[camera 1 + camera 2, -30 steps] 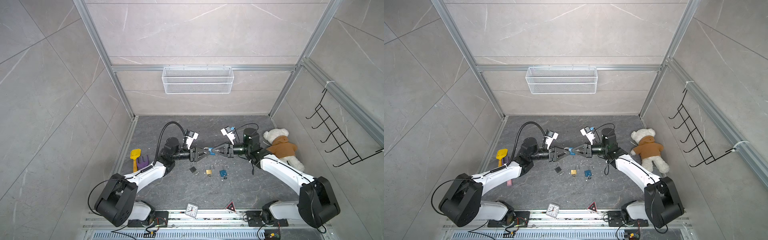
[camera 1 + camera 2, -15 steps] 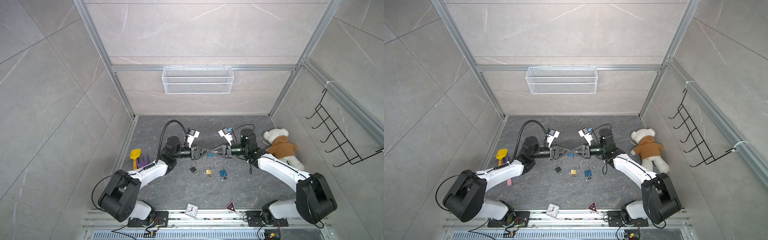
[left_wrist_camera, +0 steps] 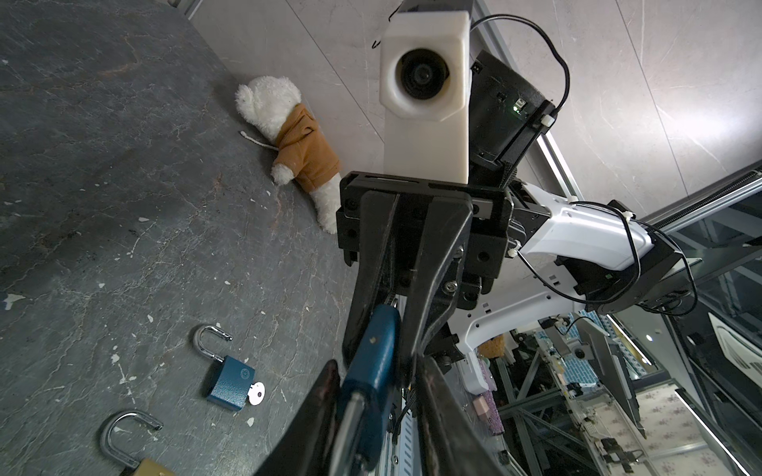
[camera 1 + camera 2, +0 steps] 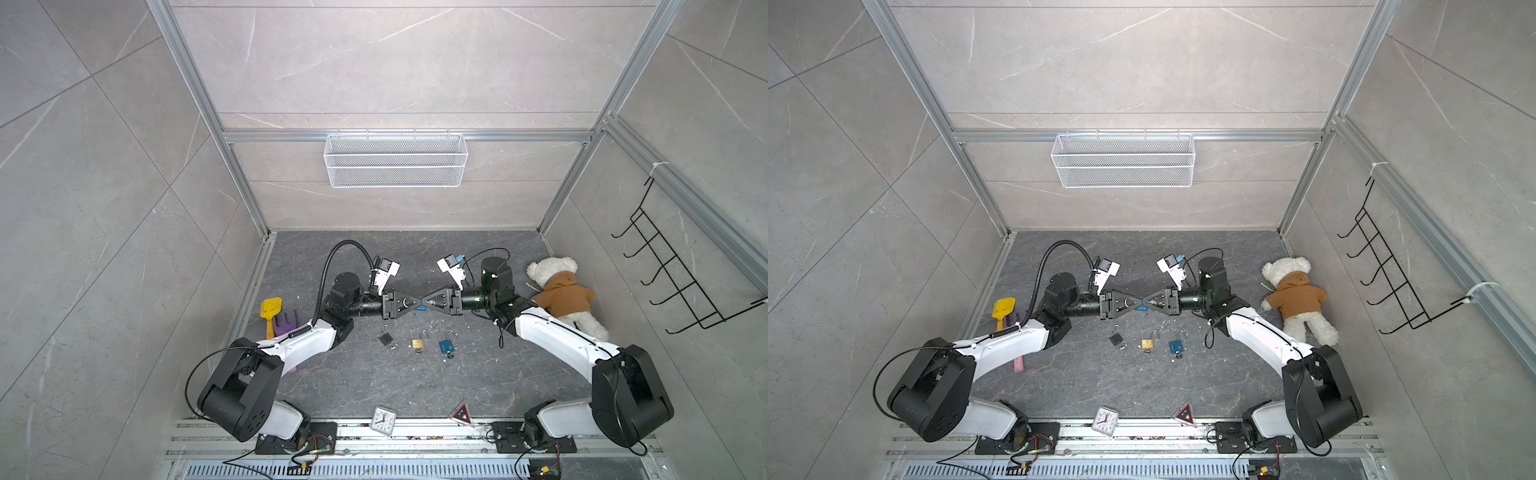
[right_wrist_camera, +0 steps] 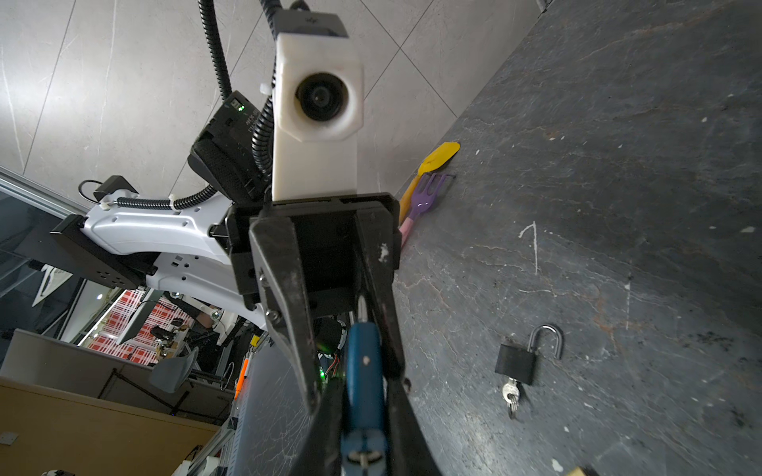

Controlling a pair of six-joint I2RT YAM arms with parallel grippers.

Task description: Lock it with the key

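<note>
Now, right gripper (image 4: pixel 425 300) clamps the blue padlock (image 3: pixel 371 358) mid-air; left gripper (image 4: pixel 418 300) straddles it, clamping unconfirmed. Square both grips before applying force.

You are looking at three padlocks lying in a row across the middle of the tabletop (image 4: pixel 374 382): left padlock (image 4: pixel 386 337), middle padlock (image 4: pixel 418 343) and right padlock (image 4: pixel 445 345), near each other but apart. Just behind them, the left gripper (image 4: pixel 417 301) and right gripper (image 4: pixel 425 301) are meeting tip to tip, with a fourth padlock (image 3: pixel 377 354) sitting between them. A shovel (image 4: pixel 270 311) and rake (image 4: pixel 286 321) are lying side by side (seemingly touching) at the left edge. A teddy bear (image 4: pixel 563 293) is lying at the right edge. A clock (image 4: pixel 382 420) is resting at the near edge, left of a triangle (image 4: pixel 461 414). A wire basket (image 4: pixel 395 160) is hanging on the far wall (image 4: pixel 395 62), a hook rack (image 4: pixel 673 282) on the right wall (image 4: pixel 706 124).
</note>
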